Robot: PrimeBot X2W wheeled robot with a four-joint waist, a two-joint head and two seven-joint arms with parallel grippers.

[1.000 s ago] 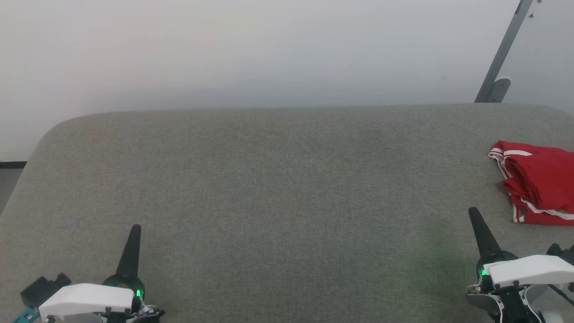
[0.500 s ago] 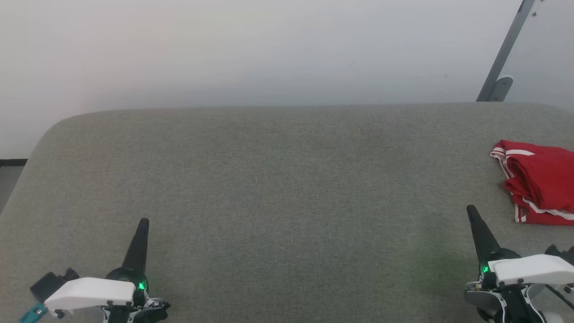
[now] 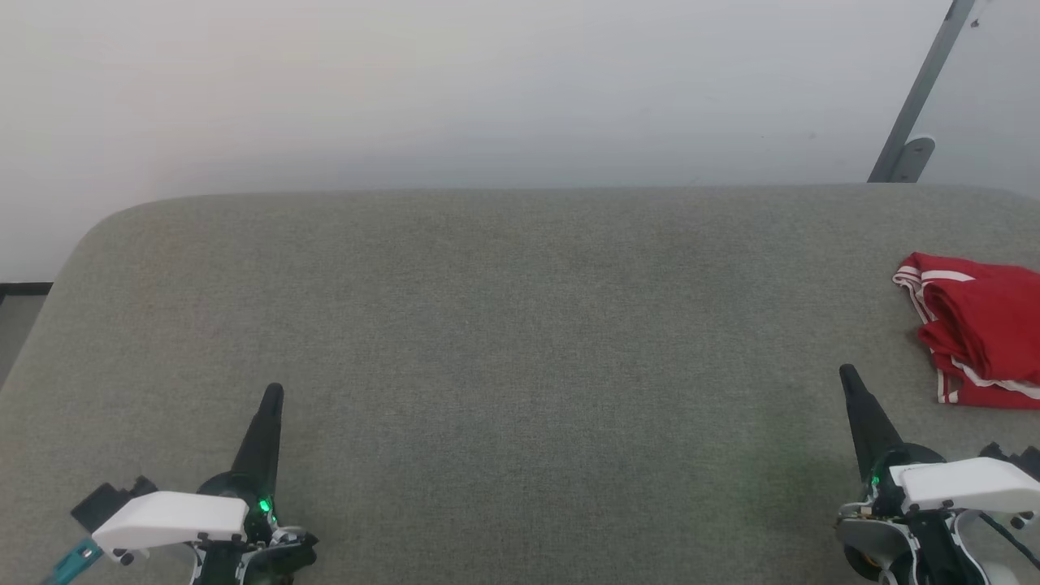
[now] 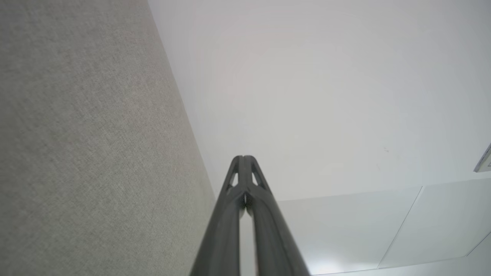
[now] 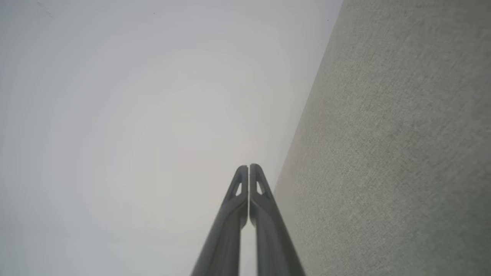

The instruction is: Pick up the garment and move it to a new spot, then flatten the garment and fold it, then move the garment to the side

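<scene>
Your left end effector [image 3: 272, 394] and right end effector [image 3: 848, 375] are pressed together, empty. The bunched red white-trimmed garment [image 3: 979, 325] runs off-view; reaching blind risks pinching one layer.

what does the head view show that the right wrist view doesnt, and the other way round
Head view, of the two: the red garment bunched at the right of the grey fabric surface, the left gripper, shut, and a grey metal bar by the wall. Right wrist view, of the two: the thin seam where the right gripper's fingers meet. Both: the right gripper, shut and empty, that surface and the pale wall.
</scene>
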